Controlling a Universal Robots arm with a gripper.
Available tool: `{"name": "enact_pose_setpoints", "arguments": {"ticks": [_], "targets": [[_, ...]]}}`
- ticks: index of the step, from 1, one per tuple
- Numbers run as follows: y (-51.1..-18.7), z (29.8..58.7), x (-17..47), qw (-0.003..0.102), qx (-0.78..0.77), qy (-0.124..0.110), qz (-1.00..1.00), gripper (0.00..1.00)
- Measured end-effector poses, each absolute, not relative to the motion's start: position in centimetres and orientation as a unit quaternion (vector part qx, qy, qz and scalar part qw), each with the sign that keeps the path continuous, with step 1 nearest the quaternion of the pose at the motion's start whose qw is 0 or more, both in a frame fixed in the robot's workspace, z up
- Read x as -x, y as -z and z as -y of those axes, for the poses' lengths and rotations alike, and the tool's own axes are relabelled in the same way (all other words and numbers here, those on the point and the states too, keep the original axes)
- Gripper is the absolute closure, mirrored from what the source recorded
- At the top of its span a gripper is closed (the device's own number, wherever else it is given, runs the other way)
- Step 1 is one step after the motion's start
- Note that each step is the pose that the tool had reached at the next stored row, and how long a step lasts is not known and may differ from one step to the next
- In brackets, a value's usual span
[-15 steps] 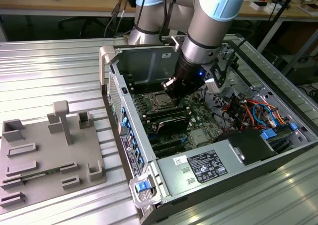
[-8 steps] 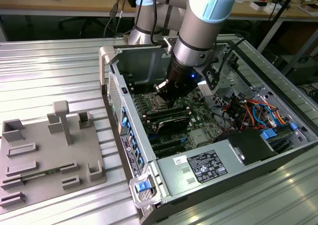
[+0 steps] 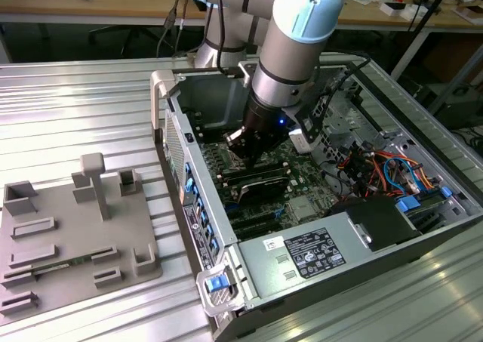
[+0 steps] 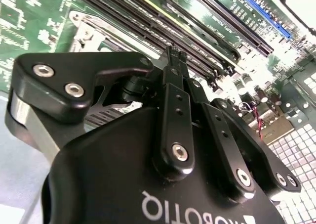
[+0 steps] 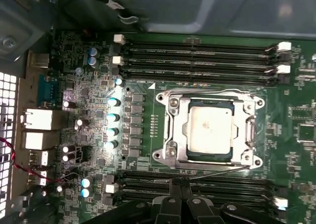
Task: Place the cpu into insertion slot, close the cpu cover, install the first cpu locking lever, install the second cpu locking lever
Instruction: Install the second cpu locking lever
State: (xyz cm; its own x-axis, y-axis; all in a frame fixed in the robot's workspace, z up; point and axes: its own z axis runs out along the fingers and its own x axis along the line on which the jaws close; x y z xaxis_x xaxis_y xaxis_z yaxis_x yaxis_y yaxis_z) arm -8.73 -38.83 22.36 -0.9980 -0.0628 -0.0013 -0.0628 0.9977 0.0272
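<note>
First wrist view, cpu (image 5: 210,130) flat in insertion slot (image 5: 174,131), cover (image 5: 249,133) down

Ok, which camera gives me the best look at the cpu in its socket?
The first wrist view: the cpu sits square-on in the insertion slot, with the cpu cover framing it. In the exterior view the arm blocks that spot. The second wrist view catches a corner of the socket behind the hand.

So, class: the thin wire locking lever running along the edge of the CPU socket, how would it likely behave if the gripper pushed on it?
The locking lever is a thin metal wire, so it probably flexes springily rather than staying rigid. It looks smooth and round, so the fingers could slip off. Sitting beside the cpu cover, it likely pivots rather than lifting free.
</note>
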Motion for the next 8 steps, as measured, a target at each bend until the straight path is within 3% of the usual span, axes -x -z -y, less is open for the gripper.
{"name": "enact_pose_setpoints", "arguments": {"ticks": [8], "targets": [[-21.78, 38.75, 9.62, 0.0, 0.031, -0.013, -0.999, 0.89]]}}
